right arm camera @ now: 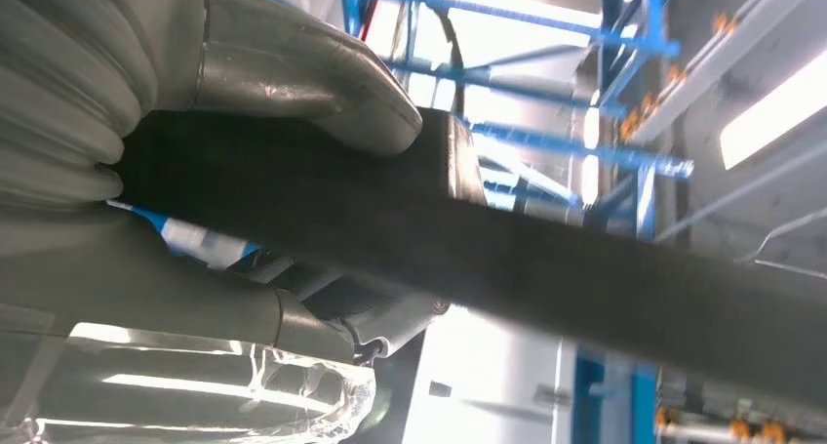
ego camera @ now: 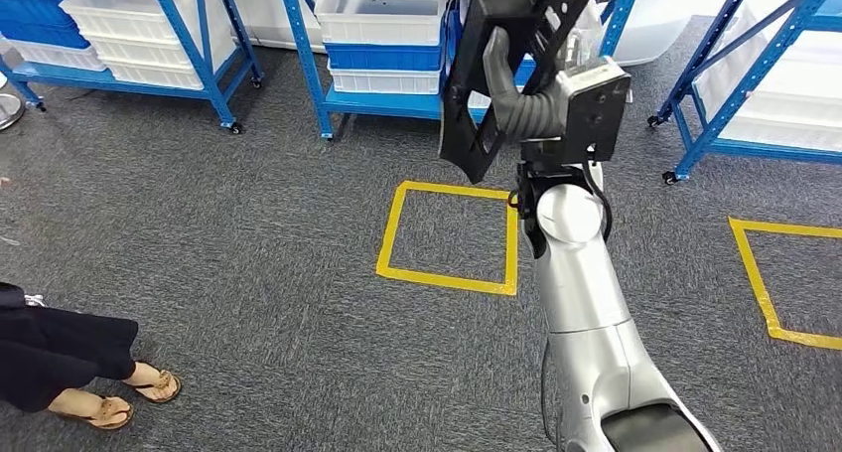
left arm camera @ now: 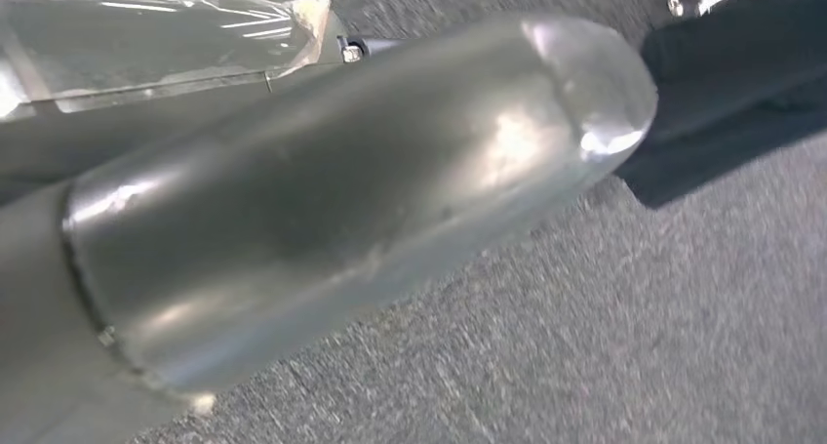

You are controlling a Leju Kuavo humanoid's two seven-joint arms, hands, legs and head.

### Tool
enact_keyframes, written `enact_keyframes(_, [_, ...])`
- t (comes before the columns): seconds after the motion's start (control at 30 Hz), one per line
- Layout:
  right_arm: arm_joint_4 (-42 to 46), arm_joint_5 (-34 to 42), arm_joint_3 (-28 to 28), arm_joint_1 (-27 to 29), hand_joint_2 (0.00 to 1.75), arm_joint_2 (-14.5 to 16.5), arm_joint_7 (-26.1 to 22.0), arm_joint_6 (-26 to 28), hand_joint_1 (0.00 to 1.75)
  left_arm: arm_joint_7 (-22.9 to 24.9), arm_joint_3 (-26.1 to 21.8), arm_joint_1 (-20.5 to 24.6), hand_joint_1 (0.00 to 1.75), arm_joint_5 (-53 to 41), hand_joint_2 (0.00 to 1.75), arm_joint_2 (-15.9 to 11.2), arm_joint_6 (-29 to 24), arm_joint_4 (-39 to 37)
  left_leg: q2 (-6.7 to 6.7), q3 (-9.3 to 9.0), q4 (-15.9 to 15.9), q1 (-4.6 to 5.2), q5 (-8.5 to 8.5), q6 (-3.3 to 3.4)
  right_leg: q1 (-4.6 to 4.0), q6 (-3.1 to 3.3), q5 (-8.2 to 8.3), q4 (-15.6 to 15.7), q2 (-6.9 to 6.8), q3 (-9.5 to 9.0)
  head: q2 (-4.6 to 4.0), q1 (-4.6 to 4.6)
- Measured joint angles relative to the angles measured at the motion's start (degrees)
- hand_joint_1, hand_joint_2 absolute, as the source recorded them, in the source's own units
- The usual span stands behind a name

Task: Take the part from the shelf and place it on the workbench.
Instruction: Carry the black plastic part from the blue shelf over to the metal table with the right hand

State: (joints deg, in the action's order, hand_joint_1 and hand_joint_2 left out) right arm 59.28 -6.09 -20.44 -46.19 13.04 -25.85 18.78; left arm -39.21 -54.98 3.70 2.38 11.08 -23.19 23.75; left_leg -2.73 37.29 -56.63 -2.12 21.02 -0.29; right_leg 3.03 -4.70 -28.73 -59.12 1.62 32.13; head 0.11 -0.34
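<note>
The right hand [ego camera: 541, 99] grips the black part [ego camera: 487, 75] raised above the yellow tape square [ego camera: 449, 236] — a flat frame standing nearly upright, long axis leaning up and away toward the blue shelf [ego camera: 382, 45] behind the square. The right wrist view shows the thumb [right arm camera: 302, 68] clamped over its dark bar [right arm camera: 507, 259]. I cannot tell how the left hand's fingers lie. A person's sandalled feet [ego camera: 129, 397] stand well left of the square.

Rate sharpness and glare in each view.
Head view: sharp, evenly lit, black part in the right hand clear. Left wrist view: smeared carpet, glare on silver casing. Right wrist view: blown-out backlight, part a dark blurred silhouette.
</note>
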Motion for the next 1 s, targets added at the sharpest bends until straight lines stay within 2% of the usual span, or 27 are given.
enact_keyframes(0.03, [-0.9,0.1,-0.3,-0.4,1.75,0.2,-0.1,0.1,1.75,0.0,-0.4,-0.1,0.0,-0.1,0.0,0.0,-0.1,0.2,-0.3,0.49,-0.4,0.02,-0.06,-0.43,-0.16,0.61,-0.16,-0.3,0.28,0.21,0.0,-0.07])
enact_keyframes(0.1, [-2.2,0.3,-0.9,-0.9,1.75,0.8,-0.1,0.2,1.75,0.0,-0.9,-0.5,0.0,-0.1,0.0,0.1,-0.2,0.4,-0.59,1.04,-0.6,-0.17,-0.39,-0.94,-0.3,1.83,0.15,-0.8,-0.21,0.65,0.0,-0.39])
enact_keyframes(0.13, [-2.7,0.3,-1.0,-1.1,1.75,1.1,-0.2,0.2,1.75,0.0,-1.2,-0.7,0.0,-0.1,0.0,0.2,-0.2,0.5,-0.16,1.37,-1.0,-0.27,-0.07,-1.08,-0.32,2.25,0.35,-0.9,-0.44,0.79,0.0,-0.54])
enact_keyframes(0.17, [-3.2,0.3,-1.2,-1.4,1.75,1.3,-0.2,0.2,1.75,0.0,-1.3,-0.8,0.0,-0.1,0.0,0.2,-0.2,0.5,0.48,2.05,-2.5,-0.31,0.94,-1.19,-0.33,2.64,0.55,-0.9,-0.74,0.92,0.0,-0.68])
enact_keyframes(0.2, [-3.5,0.3,-1.4,-1.7,1.75,1.5,-0.2,0.2,1.75,0.0,-1.5,-0.8,0.0,-0.1,0.0,0.2,-0.2,0.6,1.23,3.23,-5.2,-0.31,2.62,-1.24,-0.4,2.97,0.68,-0.8,-1.04,1.02,0.0,-0.83])
enact_keyframes(0.27, [-4.2,0.3,-1.7,-2.1,1.75,1.6,-0.2,0.2,1.75,0.0,-1.7,-0.8,0.0,-0.1,0.0,0.3,-0.2,0.7,2.2,6.68,-13.4,-0.22,6.76,-1.25,-0.87,3.39,0.82,-0.8,-1.78,1.26,0.0,-1.01])
enact_keyframes(0.3, [-4.5,0.3,-1.8,-2.2,1.75,1.6,-0.2,0.2,1.75,0.0,-1.8,-0.8,0.0,-0.1,0.0,0.3,-0.2,0.7,2.34,8.04,-16.7,-0.21,8.08,-1.16,-1.12,3.47,0.85,-0.8,-2.2,1.38,0.0,-1.03])
enact_keyframes(0.33, [-4.8,0.3,-1.9,-2.3,1.75,1.6,-0.2,0.2,1.75,0.0,-1.9,-0.9,0.0,-0.1,0.0,0.3,-0.2,0.7,2.42,8.42,-18.1,-0.17,8.43,-0.95,-1.35,3.53,0.87,-0.8,-2.65,1.47,0.0,-1.03])
enact_keyframes(0.37, [-5.1,0.3,-1.9,-2.3,1.75,1.7,-0.2,0.2,1.75,0.0,-1.9,-0.9,0.0,-0.1,0.0,0.3,-0.2,0.7,2.5,7.54,-17.1,-0.09,7.77,-0.63,-1.52,3.53,0.88,-0.8,-3.09,1.5,0.0,-1.03])
enact_keyframes(0.43, [-5.4,0.3,-1.9,-2.7,1.75,1.8,-0.2,0.2,1.75,0.0,-2.1,-0.8,0.0,-0.1,0.0,0.3,-0.2,0.9,3.62,2.89,-9.7,0.39,5.12,0.27,-1.73,3.52,0.87,-0.8,-3.91,1.43,0.0,-1.03])
enact_keyframes(0.47, [-5.5,0.3,-1.9,-3.0,1.75,1.9,-0.3,0.2,1.75,0.0,-2.1,-0.8,0.0,-0.1,0.0,0.3,-0.2,0.9,4.43,0.77,-6.1,0.8,4.25,0.59,-1.91,3.49,0.87,-0.8,-4.31,1.42,0.0,-0.99])
enact_keyframes(0.5, [-5.6,0.4,-1.9,-3.2,1.75,1.9,-0.3,0.2,1.75,0.0,-2.2,-0.7,0.0,-0.1,0.0,0.3,-0.2,1.0,5.06,-0.59,-3.7,1.21,3.85,0.81,-2.01,3.45,0.87,-0.8,-4.68,1.43,0.0,-0.99])
enact_keyframes(0.53, [-5.7,0.5,-2.0,-3.4,1.75,2.0,-0.3,0.2,1.75,0.0,-2.2,-0.7,0.0,-0.2,0.0,0.3,-0.2,1.0,5.35,-1.03,-2.7,1.58,3.93,0.91,-2.08,3.39,0.88,-0.7,-5.09,1.4,0.0,-0.97])
enact_keyframes(0.6, [-6.0,1.0,-2.0,-3.8,1.75,2.0,-0.2,0.2,1.75,0.0,-2.3,-0.8,0.0,-0.3,0.0,0.5,-0.5,1.2,4.5,-1.02,-2.3,1.83,3.67,1.28,-2.14,3.04,0.92,-0.3,-5.79,1.23,0.0,-0.97])
enact_keyframes(0.67, [-6.6,2.2,-2.0,-4.4,1.75,1.9,-0.1,-0.1,1.75,0.0,-2.4,-1.0,0.0,-0.8,0.0,0.8,-0.5,1.4,3.73,-1.3,-1.5,1.66,3.05,2.0,-2.07,2.72,0.08,-1.3,-4.95,1.68,0.0,-0.85])
enact_keyframes(0.7, [-6.7,3.0,-1.9,-4.6,1.75,1.6,-0.1,-0.4,1.75,0.0,-2.5,-1.0,0.0,-1.2,0.0,1.1,-0.1,1.6,3.34,-1.45,-1.1,1.54,2.75,2.34,-2.05,2.78,-1.04,-3.4,-4.03,2.61,0.0,-0.78])
enact_keyframes(0.77, [-6.3,4.0,-1.7,-3.8,1.75,0.5,0.1,-0.7,1.75,0.0,-2.5,-1.0,0.0,-2.1,0.0,1.4,1.4,1.8,2.23,-1.41,-1.0,1.6,2.53,2.7,-2.05,3.2,-4.1,-10.6,-2.39,5.88,0.0,-0.67])
enact_keyframes(0.8, [-5.5,3.8,-1.5,-2.6,1.75,-0.1,0.7,-0.7,1.75,0.0,-2.5,-1.0,0.0,-2.6,0.0,1.6,2.3,1.9,1.52,-1.39,-1.0,1.69,2.51,2.74,-2.13,3.25,-5.21,-13.9,-2.06,7.45,0.0,-0.61])
enact_keyframes(0.83, [-4.3,3.4,-1.3,-1.2,1.75,-0.7,1.7,-0.6,1.75,0.0,-2.4,-1.1,0.0,-3.1,0.0,1.7,3.2,1.9,0.81,-1.39,-1.0,1.78,2.49,2.78,-2.21,3.16,-5.58,-15.6,-1.91,8.35,0.0,-0.57])
enact_keyframes(0.87, [-2.8,2.9,-1.0,0.1,1.75,-1.2,2.7,-0.5,1.75,0.0,-2.4,-1.2,0.0,-3.5,0.0,1.7,4.1,1.9,0.1,-1.39,-1.0,1.9,2.46,2.81,-2.3,2.97,-4.96,-15.0,-1.78,8.13,0.0,-0.53])
enact_keyframes(0.9, [-1.3,2.3,-0.6,1.3,1.75,-1.7,3.7,-0.4,1.75,0.0,-2.3,-1.2,0.0,-3.9,0.0,1.7,5.0,1.9,-0.58,-1.39,-1.0,2.05,2.44,2.83,-2.39,2.8,-3.52,-12.0,-1.55,6.79,0.0,-0.5])
enact_keyframes(0.93, [0.2,1.8,-0.1,2.1,1.75,-2.2,4.5,-0.3,1.75,0.0,-2.2,-1.2,0.0,-4.3,0.0,1.6,5.9,1.8,-1.2,-1.39,-1.1,2.19,2.42,2.83,-2.49,2.8,-1.7,-7.5,-0.93,4.76,0.0,-0.48])
enact_keyframes(1.0, [2.9,1.2,0.9,3.1,1.75,-3.1,5.5,-0.2,1.75,0.0,-2.1,-1.2,0.0,-4.8,0.0,1.5,7.1,1.8,-2.14,-1.28,-1.2,2.52,2.36,2.66,-2.69,3.32,0.95,-0.7,0.44,1.46,0.0,-0.66])
